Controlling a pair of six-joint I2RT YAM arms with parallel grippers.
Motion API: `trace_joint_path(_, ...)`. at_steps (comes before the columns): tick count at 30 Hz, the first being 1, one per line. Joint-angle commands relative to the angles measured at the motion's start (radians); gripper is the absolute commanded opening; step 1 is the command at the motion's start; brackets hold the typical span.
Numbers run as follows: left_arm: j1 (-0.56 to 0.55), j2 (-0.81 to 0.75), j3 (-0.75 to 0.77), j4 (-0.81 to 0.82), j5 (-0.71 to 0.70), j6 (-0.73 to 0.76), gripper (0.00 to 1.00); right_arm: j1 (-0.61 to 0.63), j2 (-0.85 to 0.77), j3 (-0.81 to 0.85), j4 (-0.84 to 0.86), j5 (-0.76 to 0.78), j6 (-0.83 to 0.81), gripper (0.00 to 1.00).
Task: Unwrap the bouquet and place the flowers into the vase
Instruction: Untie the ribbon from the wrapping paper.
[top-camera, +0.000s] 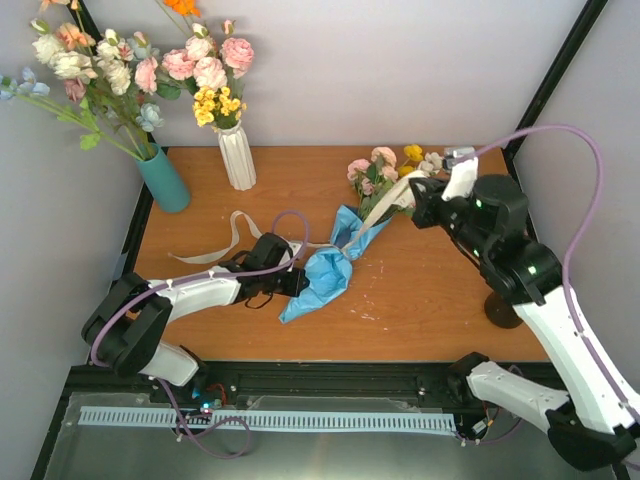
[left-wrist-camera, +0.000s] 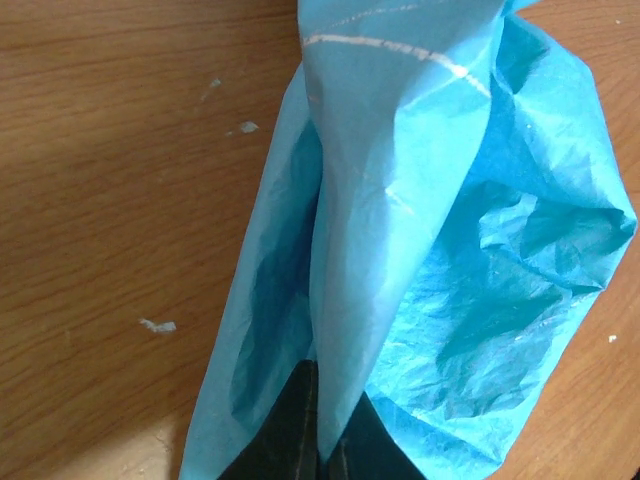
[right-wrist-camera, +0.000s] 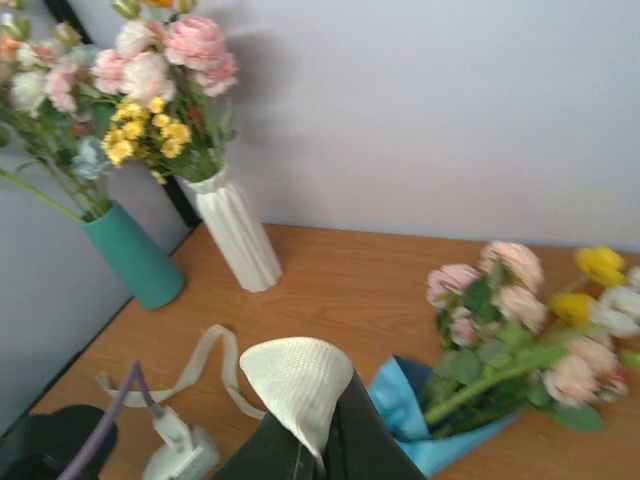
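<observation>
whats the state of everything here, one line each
left gripper: shut on the blue paper
right gripper: shut on the ribbon
flowers: lying on the table, not in a vase
blue paper: still wrapped round the stems, not yet off the flowers
ribbon: still round the paper's waist, one end pulled up by the right gripper
dark vase: mostly hidden behind the right arm
teal vase: upright, holding flowers
white vase: upright, holding flowers

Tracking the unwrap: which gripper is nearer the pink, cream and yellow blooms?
Right. The right gripper pinches beige woven ribbon beside the blooms; the left gripper grips crinkled blue paper farther away.
</observation>
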Motion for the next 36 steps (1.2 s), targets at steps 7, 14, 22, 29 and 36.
trace_joint_path(7,-0.008,-0.021,-0.042,0.089,0.095,0.007,0.01,0.007,0.443,0.218,0.244,-0.305,0.011,0.03)
trace_joint_path(14,-0.008,-0.013,-0.057,0.110,0.125,0.006,0.00,0.051,0.830,0.607,0.208,-0.369,-0.008,0.03)
trace_joint_path(22,-0.008,-0.025,-0.067,0.111,0.136,-0.001,0.01,0.081,1.292,1.104,0.011,-0.422,-0.020,0.03)
trace_joint_path(29,-0.008,-0.036,-0.059,0.083,0.125,-0.001,0.04,0.083,1.383,1.158,-0.133,-0.434,-0.053,0.56)
trace_joint_path(36,-0.009,-0.064,0.002,-0.005,0.093,-0.002,0.31,0.073,1.273,1.133,-0.275,-0.333,-0.152,0.93)
